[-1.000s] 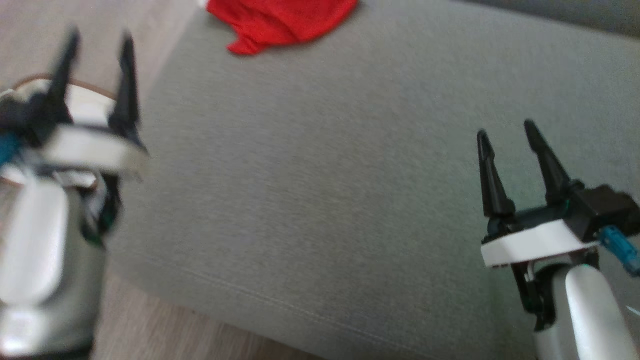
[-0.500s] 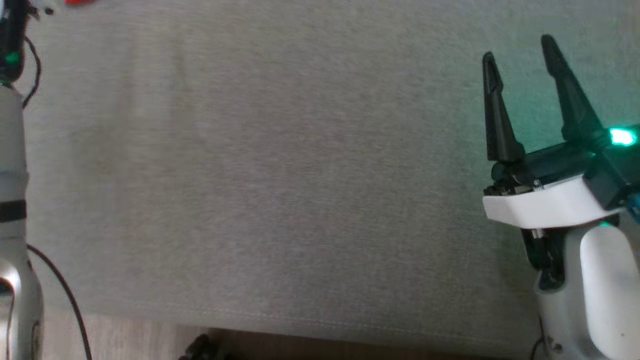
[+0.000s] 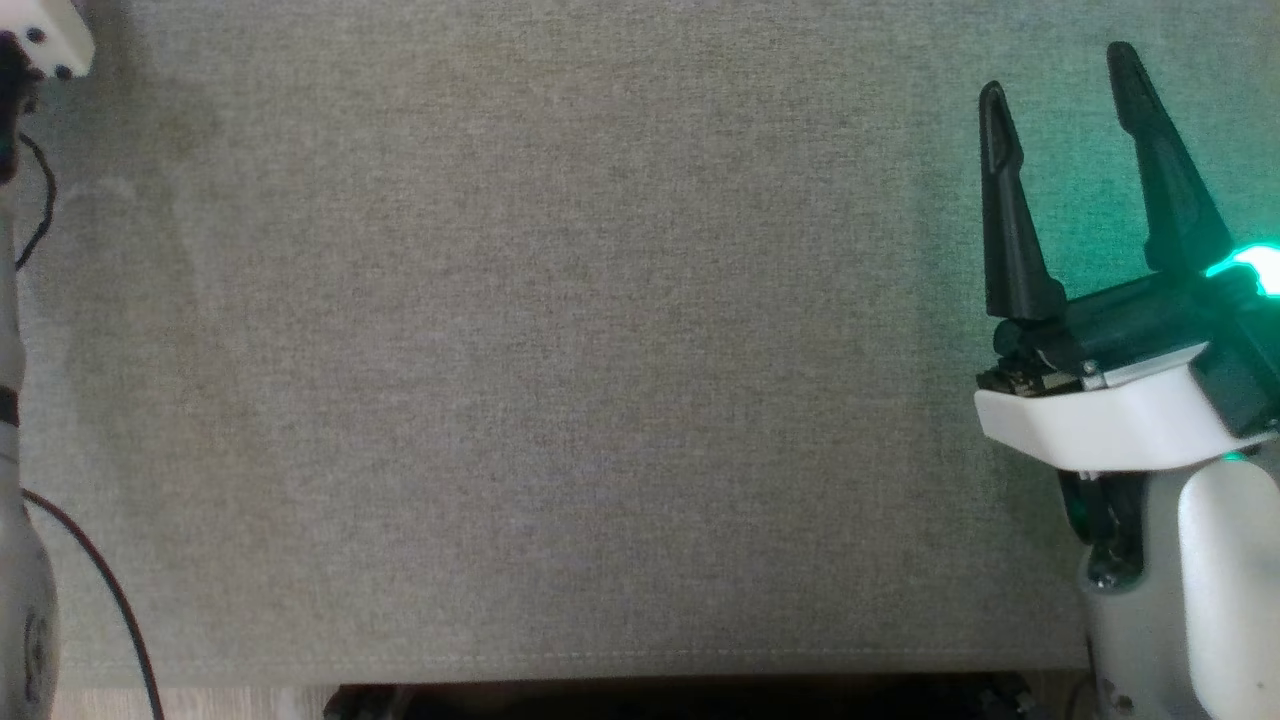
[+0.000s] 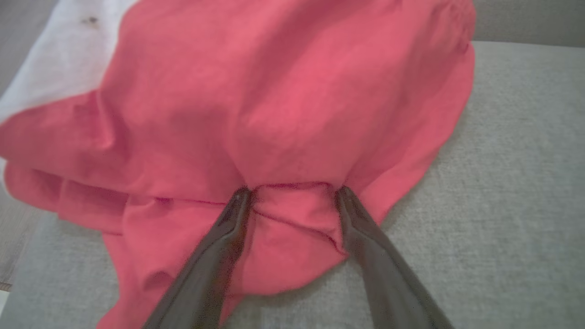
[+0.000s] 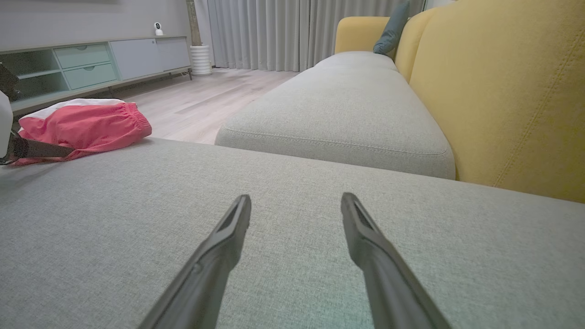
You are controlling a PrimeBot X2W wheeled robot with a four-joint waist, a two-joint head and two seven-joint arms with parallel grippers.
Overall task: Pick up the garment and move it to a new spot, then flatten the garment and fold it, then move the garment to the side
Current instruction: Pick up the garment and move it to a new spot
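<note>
The garment [image 4: 274,91] is a crumpled coral-red cloth with an elastic waistband, lying at the far left corner of the grey cushion [image 5: 283,183]. It also shows in the right wrist view as a red garment [image 5: 87,128]. My left gripper [image 4: 292,191] is open, its two fingers pressed into the garment's near edge with a hemmed fold between them. Both of its fingers [image 5: 41,148] show against the cloth. My right gripper [image 3: 1057,70] is open and holds nothing, hovering over bare cushion at the right; the right gripper [image 5: 296,197] points along the cushion.
My left forearm [image 3: 12,300] runs up the left edge of the head view. Part of the garment is white. A yellow sofa back [image 5: 502,91] and another grey seat [image 5: 343,105] stand ahead on the right. Wooden floor [image 5: 201,100] lies beyond.
The head camera has swung, so the garment has left its view. My left arm has stretched forward along the left edge. The right gripper stays open.
</note>
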